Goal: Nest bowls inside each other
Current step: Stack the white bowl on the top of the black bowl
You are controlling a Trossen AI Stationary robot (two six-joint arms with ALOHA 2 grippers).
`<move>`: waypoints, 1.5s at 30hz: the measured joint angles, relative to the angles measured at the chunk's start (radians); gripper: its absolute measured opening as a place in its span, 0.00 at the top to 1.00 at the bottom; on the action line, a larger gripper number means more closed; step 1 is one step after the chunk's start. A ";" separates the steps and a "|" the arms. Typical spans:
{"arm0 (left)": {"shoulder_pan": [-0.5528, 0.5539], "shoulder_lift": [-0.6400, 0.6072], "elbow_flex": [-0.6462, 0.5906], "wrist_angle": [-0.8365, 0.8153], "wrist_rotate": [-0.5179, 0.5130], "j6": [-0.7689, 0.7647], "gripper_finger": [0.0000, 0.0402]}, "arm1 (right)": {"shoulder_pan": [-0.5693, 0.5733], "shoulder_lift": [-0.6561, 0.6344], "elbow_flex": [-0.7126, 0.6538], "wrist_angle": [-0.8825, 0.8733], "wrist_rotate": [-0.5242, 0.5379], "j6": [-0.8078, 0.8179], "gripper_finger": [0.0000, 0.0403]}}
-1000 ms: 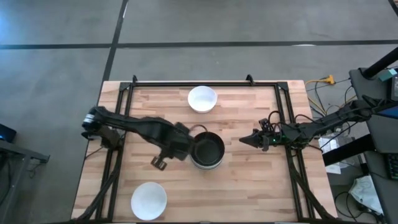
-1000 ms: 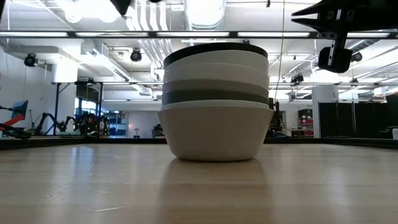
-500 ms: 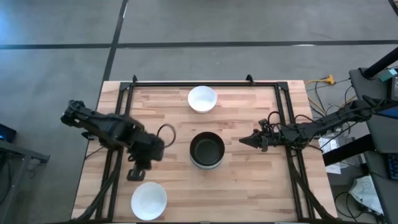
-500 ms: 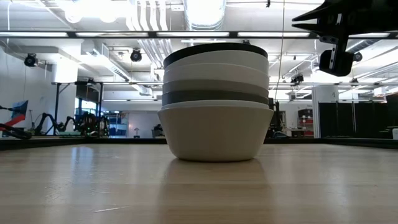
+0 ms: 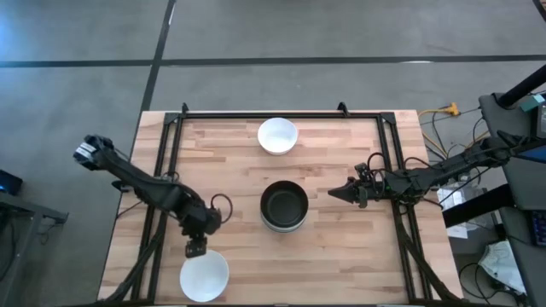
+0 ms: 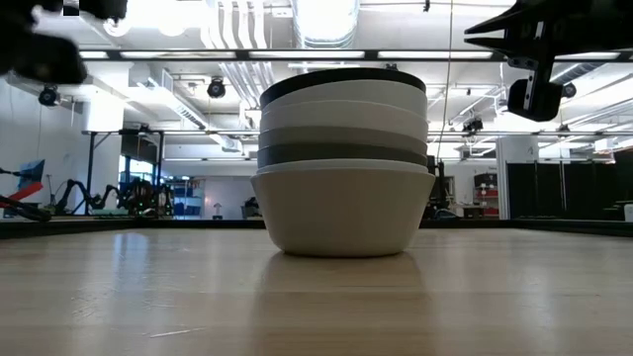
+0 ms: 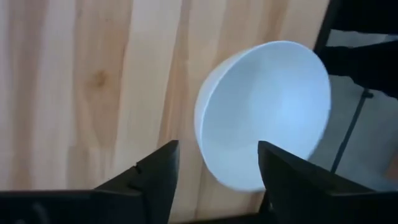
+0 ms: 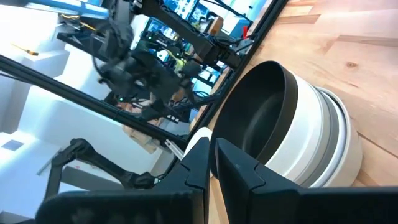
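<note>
A stack of nested bowls [image 5: 284, 206], a black one on top, stands at the table's middle on the base of its lowest white bowl [image 6: 343, 213]. One white bowl [image 5: 277, 136] sits near the far edge, another white bowl [image 5: 204, 275] at the near left. My left gripper [image 5: 195, 249] hovers open just beyond this near-left bowl's [image 7: 264, 115] far rim, fingers pointing down. My right gripper [image 5: 334, 193] is shut in the air to the right of the stack [image 8: 298, 143], pointing at it.
Black frame rails [image 5: 171, 153] run along the table's left, right and far sides. Bare wood lies between the stack and the two single bowls. Cables and equipment [image 5: 512, 170] stand off the table's right edge.
My left gripper has pulled back from the stack's left rim, gone toward the table's left edge and then toward the near edge, and now hangs by the near-left white bowl. The stack and both single bowls have stayed put.
</note>
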 joint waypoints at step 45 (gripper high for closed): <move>0.072 0.048 -0.009 0.181 -0.057 -0.054 1.00 | 0.000 0.000 0.019 0.002 -0.062 -0.084 0.94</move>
